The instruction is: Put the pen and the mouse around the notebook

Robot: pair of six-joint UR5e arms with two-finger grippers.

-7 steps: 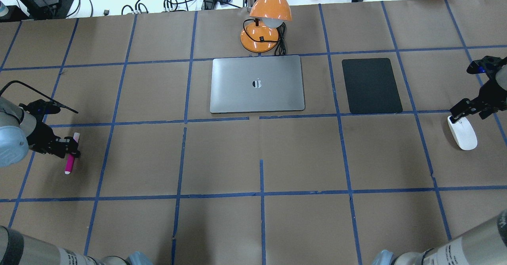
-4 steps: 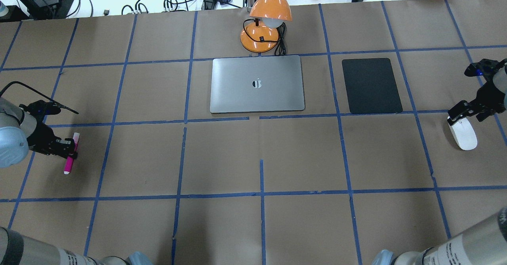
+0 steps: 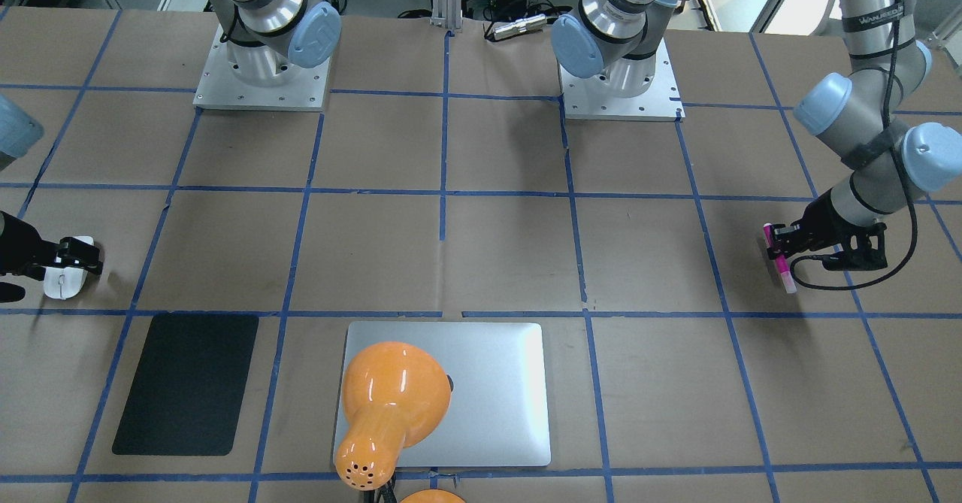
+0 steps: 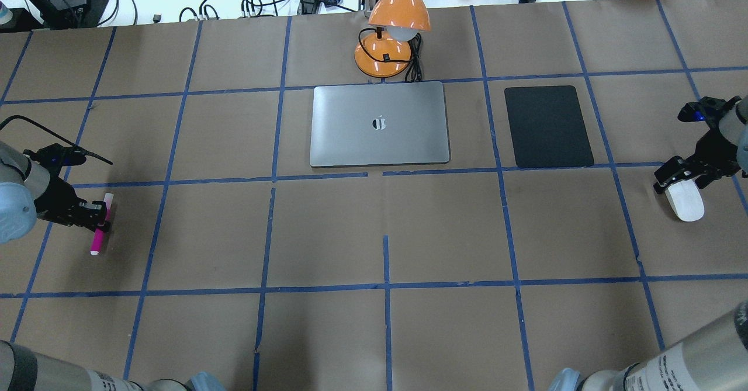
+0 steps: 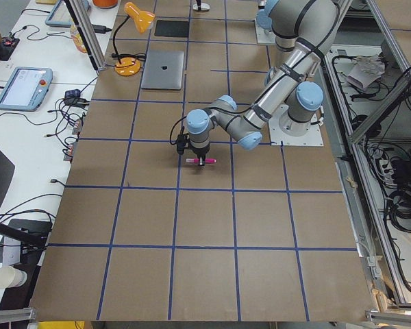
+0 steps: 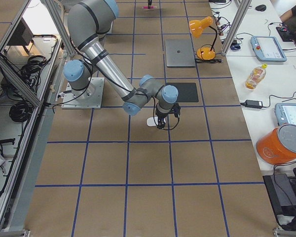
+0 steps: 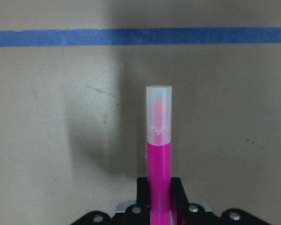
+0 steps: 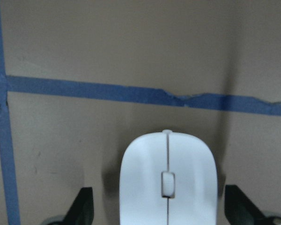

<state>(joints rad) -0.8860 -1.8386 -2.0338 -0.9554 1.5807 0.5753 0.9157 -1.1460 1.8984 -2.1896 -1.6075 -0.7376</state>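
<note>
At the far left of the counter (image 4: 327,233), the left tool (image 4: 100,218) is clamped on the pen (image 4: 97,240), gripping it about midway along. The wrist view shows the pink barrel (image 7: 159,159) pinched between the two black fingers (image 7: 141,187), with the pale cap pointing away from the tool. The pen is well apart from the notebook (image 4: 350,139), which lies flat in the middle of the counter on the far side. An orange lamp (image 4: 399,11) stands just beyond the notebook's far edge. To the right of the notebook, a little apart from it, is a thin black mat (image 4: 548,126). At the far right, the mouse (image 4: 686,201) rests on the counter, nearer than the mat. The right tool (image 4: 682,177) is down over the mouse's far end with its fingers (image 8: 84,208) apart, one on each side of the mouse (image 8: 168,183), a gap showing on both sides.
</note>
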